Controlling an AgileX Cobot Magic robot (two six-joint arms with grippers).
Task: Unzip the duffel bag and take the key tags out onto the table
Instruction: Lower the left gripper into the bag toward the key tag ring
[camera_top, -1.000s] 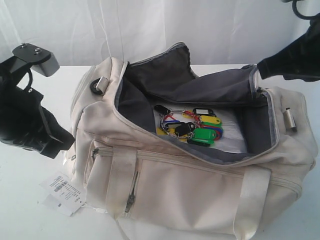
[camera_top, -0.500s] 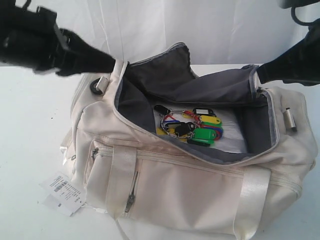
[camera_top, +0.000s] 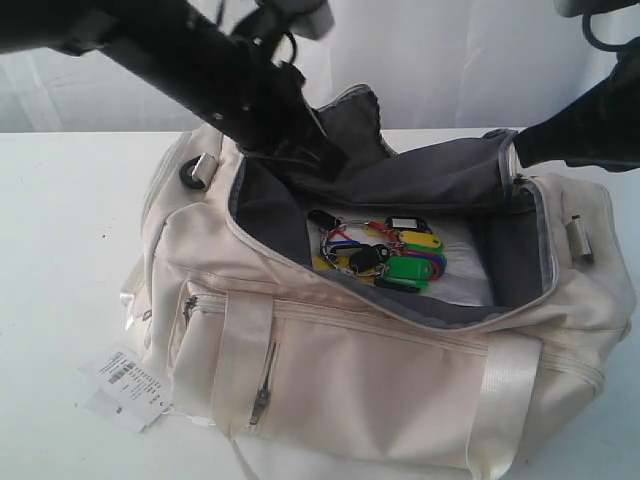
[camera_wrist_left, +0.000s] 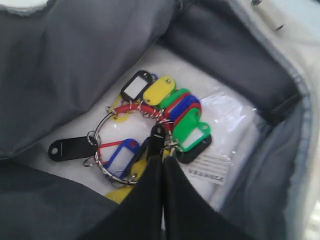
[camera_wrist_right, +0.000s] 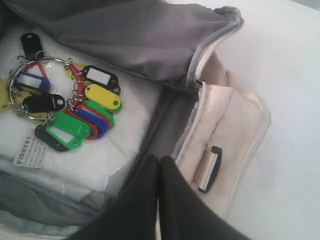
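- The left gripper (camera_wrist_left: 162, 159) has its two black fingers pressed together with nothing between them. It points down into the open bag, and its tips sit well above the tag bunch. They do not touch a tag.
- In the exterior view the left arm slants down from the upper left and enters the bag's mouth at its back left corner.
- The right gripper (camera_wrist_right: 159, 160) is also closed with nothing seen pinched. It hangs over the dark lining at the bag's right end, near the zipper edge.
- The duffel bag (camera_top: 380, 370) lies unzipped on the table (camera_top: 70, 200), with its top gaping and a grey lining flap (camera_top: 430, 170) standing up at the back.
- The key tags (camera_top: 385, 255) lie inside the bag on its floor, near the middle. Green, yellow, blue, red and black tags are bunched on metal rings.
- The tags rest on a white plastic-wrapped packet (camera_wrist_left: 225, 115).
- A paper barcode label (camera_top: 125, 385) lies on the table beside the bag's front left corner.
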